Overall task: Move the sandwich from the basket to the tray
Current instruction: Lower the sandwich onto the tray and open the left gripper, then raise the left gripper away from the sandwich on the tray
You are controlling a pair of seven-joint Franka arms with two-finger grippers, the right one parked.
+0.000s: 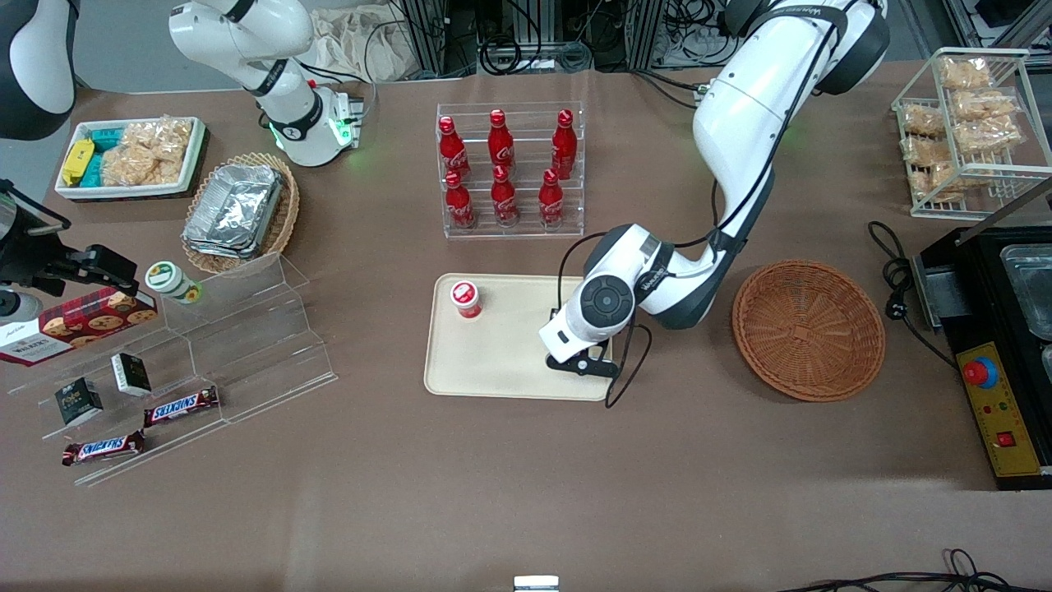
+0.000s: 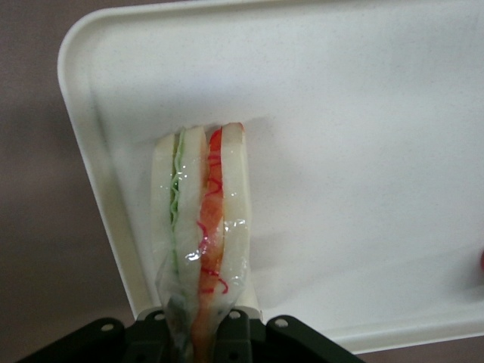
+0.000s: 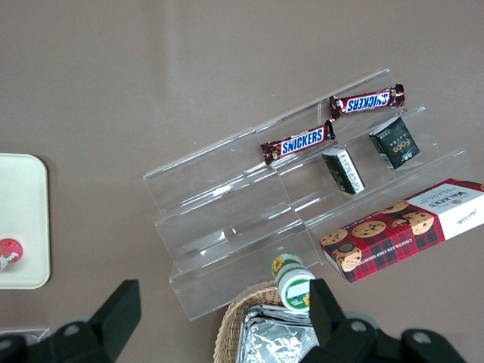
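We carry the sandwich (image 2: 200, 227), pinched in our gripper (image 2: 198, 333), low over the tray (image 1: 501, 362), at the tray's end nearest the now empty basket (image 1: 809, 329). Next we should lower it gently, then let the fingers spread.

We see our gripper (image 2: 203, 333) clamped on the wrapped sandwich (image 2: 200, 227) (green and red layers showing) above the tray (image 2: 363, 151)
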